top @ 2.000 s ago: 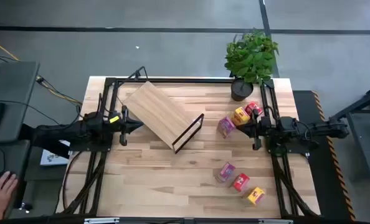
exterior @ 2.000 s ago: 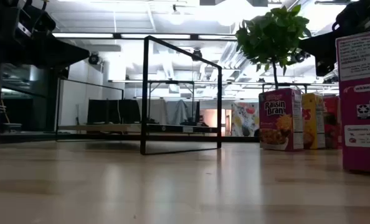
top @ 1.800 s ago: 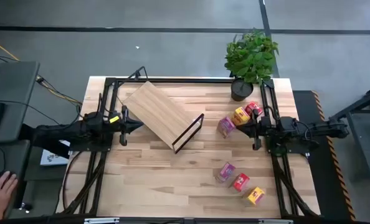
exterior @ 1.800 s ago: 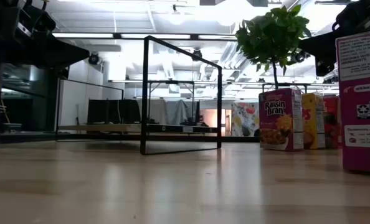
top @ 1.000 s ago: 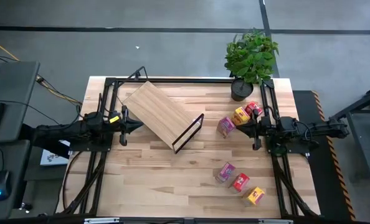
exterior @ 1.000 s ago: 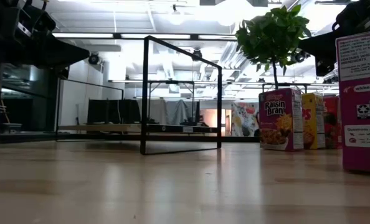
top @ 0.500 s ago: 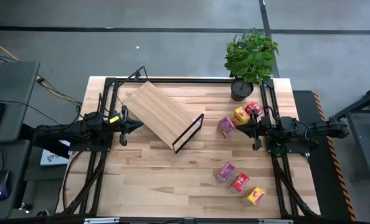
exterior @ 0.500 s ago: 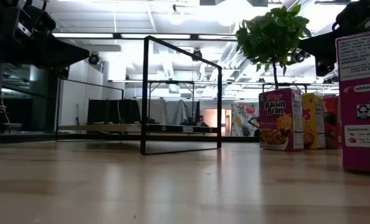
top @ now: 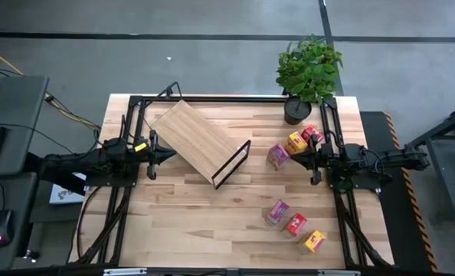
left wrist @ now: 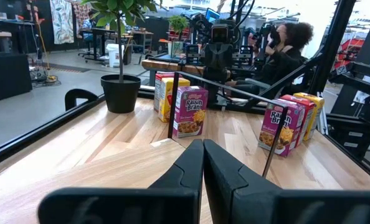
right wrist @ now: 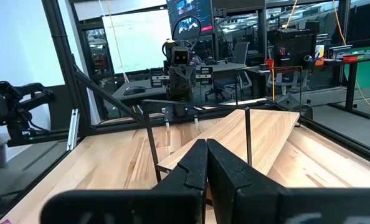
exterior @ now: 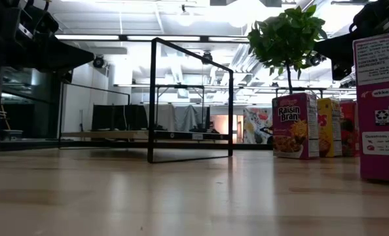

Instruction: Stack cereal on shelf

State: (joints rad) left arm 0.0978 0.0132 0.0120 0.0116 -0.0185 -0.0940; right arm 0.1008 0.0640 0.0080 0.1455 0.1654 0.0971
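The left gripper hangs just off the shelf's left edge, its fingers pressed together with nothing between them. The shelf, a light wood board, lies slantwise on the table, its black wire frame at the end that points toward the table's middle. In the low view the frame stands upright above the thin board.

To the right of the shelf, near the frame end, stand three cereal boxes in a close row: a pink-purple box, a yellow box and a red box. Behind them, farther from the shelf, is a potted plant at the table's far corner. The right gripper sits just beside that row, on the side away from the shelf, fingers closed on nothing.

Well apart from the shelf, toward the table's near right corner, a second row holds a pink-purple box, a red box and a yellow box
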